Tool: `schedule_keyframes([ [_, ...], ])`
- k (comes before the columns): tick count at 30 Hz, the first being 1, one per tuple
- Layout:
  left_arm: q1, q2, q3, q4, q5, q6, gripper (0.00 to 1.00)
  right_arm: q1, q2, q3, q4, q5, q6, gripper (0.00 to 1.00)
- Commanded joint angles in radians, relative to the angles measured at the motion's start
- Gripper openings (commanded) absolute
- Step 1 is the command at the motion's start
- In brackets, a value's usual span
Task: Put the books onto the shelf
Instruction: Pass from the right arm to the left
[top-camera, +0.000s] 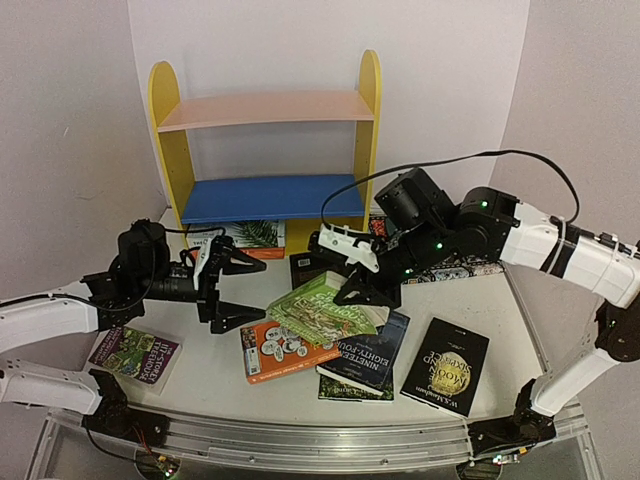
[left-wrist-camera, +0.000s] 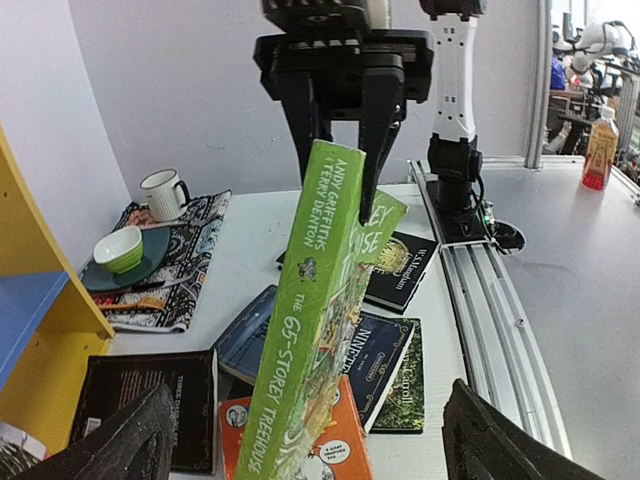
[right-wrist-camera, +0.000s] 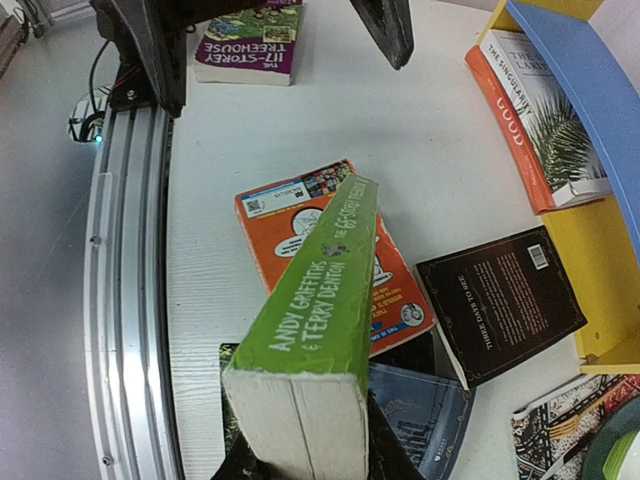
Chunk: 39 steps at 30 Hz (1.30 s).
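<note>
My right gripper (top-camera: 368, 288) is shut on one end of a thick green book (top-camera: 322, 310), which it holds tilted, spine up, above the pile. In the right wrist view its fingers (right-wrist-camera: 385, 458) clamp the book's (right-wrist-camera: 322, 290) page end. The book's (left-wrist-camera: 305, 340) other end points at my left gripper (left-wrist-camera: 308, 392), whose fingers (left-wrist-camera: 115, 440) stand wide open either side of it without touching. More books lie flat: orange (top-camera: 283, 350), navy (top-camera: 372, 355), black (top-camera: 446, 366), purple (top-camera: 134, 353), dark (right-wrist-camera: 500, 300). The shelf (top-camera: 268, 198) stands at the back, with a palm-leaf book (top-camera: 252, 236) on its yellow base.
A patterned cloth mat (left-wrist-camera: 185, 255) to the right of the shelf carries a white mug (left-wrist-camera: 162, 193) and a green bowl (left-wrist-camera: 118, 250) on a dark saucer. The aluminium rail (top-camera: 300, 435) runs along the near table edge. Walls close in the left, the back and the right.
</note>
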Motion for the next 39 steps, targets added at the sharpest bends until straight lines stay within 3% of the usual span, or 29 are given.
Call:
schedule_keyframes([
  [1,-0.021,0.014,0.061,0.023,0.062,0.127,0.93,-0.001,-0.037,0.077,-0.013,-0.145,0.004,0.00],
  [9,-0.041,0.107,0.124,0.013,0.163,0.061,0.80,-0.001,-0.034,0.087,-0.017,-0.185,-0.033,0.00],
  [20,-0.075,0.177,0.161,-0.022,0.099,0.042,0.73,-0.002,0.003,0.122,-0.020,-0.183,-0.038,0.01],
  [26,-0.086,0.187,0.167,-0.049,0.086,0.074,0.59,-0.001,0.021,0.142,-0.020,-0.199,-0.034,0.01],
  [30,-0.089,0.185,0.177,-0.065,0.076,0.092,0.40,-0.001,0.040,0.158,-0.020,-0.208,-0.024,0.03],
  [35,-0.090,0.180,0.189,-0.081,0.063,0.092,0.01,-0.001,0.059,0.170,-0.020,-0.206,-0.018,0.22],
  [39,-0.090,0.162,0.188,-0.086,-0.060,0.048,0.00,-0.001,0.062,0.169,-0.020,-0.162,-0.014,0.72],
])
